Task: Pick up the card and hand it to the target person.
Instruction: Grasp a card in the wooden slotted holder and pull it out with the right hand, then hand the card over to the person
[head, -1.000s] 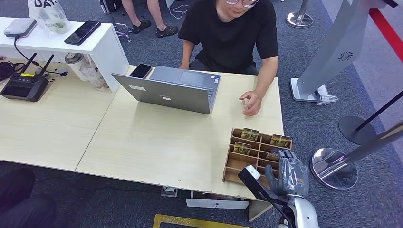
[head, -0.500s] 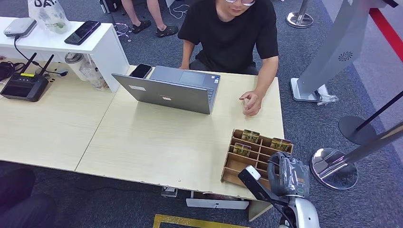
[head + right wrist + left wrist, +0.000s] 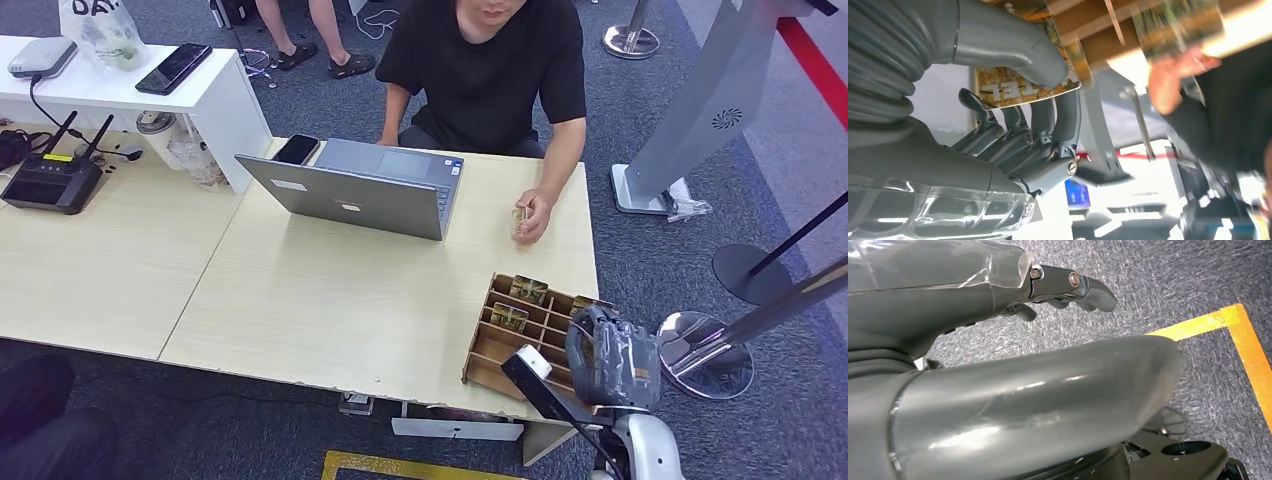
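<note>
A yellow-orange printed card [image 3: 1023, 87] is pinched between the thick thumb and the dark fingers [image 3: 1058, 125] of my right hand [image 3: 612, 358]. The hand hovers over the right end of a wooden card rack [image 3: 497, 352] at the table's near right corner. More cards [image 3: 527, 290] stand in the rack's far slots. The person in a black shirt [image 3: 490, 70] sits behind the table, one hand [image 3: 530, 215] resting on it with a small card. My left hand [image 3: 973, 295] hangs over the carpet, holding nothing, fingers [image 3: 1068, 287] loosely extended.
An open grey laptop [image 3: 355, 190] and a phone [image 3: 297, 149] lie on the light wooden table [image 3: 330, 300] before the person. A white shelf [image 3: 215, 95] and a black router [image 3: 50, 180] stand to the left. Stanchion bases [image 3: 700, 355] stand on the floor to the right.
My right hand has drawn back from the rack's right slots and risen a little with the card. The rack has shifted slightly. The person's hand now shows a card.
</note>
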Controlling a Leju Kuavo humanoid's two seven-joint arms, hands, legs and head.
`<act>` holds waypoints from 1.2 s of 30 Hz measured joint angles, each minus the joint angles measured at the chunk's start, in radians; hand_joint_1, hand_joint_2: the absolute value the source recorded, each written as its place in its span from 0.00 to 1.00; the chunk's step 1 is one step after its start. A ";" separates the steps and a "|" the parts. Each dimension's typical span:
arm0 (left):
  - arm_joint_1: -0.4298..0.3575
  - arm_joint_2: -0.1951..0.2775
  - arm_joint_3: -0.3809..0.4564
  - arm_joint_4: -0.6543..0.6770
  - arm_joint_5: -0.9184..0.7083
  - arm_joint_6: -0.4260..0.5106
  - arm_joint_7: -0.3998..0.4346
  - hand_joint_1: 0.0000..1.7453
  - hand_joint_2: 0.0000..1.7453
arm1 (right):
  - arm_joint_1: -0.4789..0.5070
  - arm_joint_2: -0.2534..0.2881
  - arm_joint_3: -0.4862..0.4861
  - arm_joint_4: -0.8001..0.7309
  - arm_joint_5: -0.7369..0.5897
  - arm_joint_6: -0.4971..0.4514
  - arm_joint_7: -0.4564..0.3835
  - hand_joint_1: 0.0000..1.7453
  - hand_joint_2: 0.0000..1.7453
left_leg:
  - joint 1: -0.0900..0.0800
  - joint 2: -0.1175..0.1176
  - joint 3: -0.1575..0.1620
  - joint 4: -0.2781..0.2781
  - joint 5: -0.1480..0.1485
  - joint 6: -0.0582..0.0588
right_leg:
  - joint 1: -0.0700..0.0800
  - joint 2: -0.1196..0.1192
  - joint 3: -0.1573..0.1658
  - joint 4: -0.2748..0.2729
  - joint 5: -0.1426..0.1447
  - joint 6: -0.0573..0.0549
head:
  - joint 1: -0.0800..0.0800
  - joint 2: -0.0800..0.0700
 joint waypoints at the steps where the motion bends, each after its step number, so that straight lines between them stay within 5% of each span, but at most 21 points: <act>1: 0.000 0.000 -0.001 0.000 -0.002 0.000 -0.001 0.00 0.00 | -0.004 -0.001 0.000 -0.015 0.006 -0.009 -0.008 0.93 1.00 | 0.000 0.000 0.000 0.000 0.000 0.000 | 0.000 0.000 0.000 0.000 0.000 0.000 | 0.000 0.000; 13: -0.004 0.004 -0.040 0.000 -0.042 -0.018 -0.012 0.00 0.00 | -0.221 -0.014 0.035 -0.006 0.030 -0.012 -0.070 0.93 1.00 | 0.000 0.001 0.001 0.000 0.001 0.000 | 0.000 0.001 0.001 0.000 0.001 -0.001 | 0.000 0.000; 22: -0.014 0.009 -0.066 0.000 -0.044 -0.019 0.004 0.00 0.00 | -0.523 0.003 0.062 0.364 0.015 0.024 -0.051 0.88 1.00 | 0.000 0.000 0.001 0.000 0.002 -0.001 | 0.000 0.000 0.001 0.000 0.002 -0.001 | 0.000 0.000; 31: -0.016 0.004 -0.066 0.000 -0.038 0.005 0.025 0.00 0.00 | -0.702 0.052 0.071 0.715 0.018 -0.011 -0.041 0.84 1.00 | 0.000 0.000 0.001 0.000 0.002 -0.001 | 0.000 0.000 0.001 0.000 0.002 -0.001 | 0.000 0.000; 32: -0.016 0.004 -0.066 0.000 -0.037 0.008 0.027 0.00 0.00 | -0.714 0.056 0.072 0.741 0.019 -0.018 -0.041 0.79 1.00 | 0.000 0.000 0.001 0.000 0.002 -0.001 | 0.000 0.000 0.001 0.000 0.002 -0.001 | 0.000 0.000; 36: -0.016 0.000 -0.066 0.000 -0.033 0.021 0.031 0.00 0.00 | -0.750 0.073 0.075 0.828 0.017 -0.050 -0.050 0.03 1.00 | 0.000 0.000 0.001 0.000 0.002 -0.001 | 0.000 0.000 0.001 0.000 0.002 -0.001 | 0.000 0.000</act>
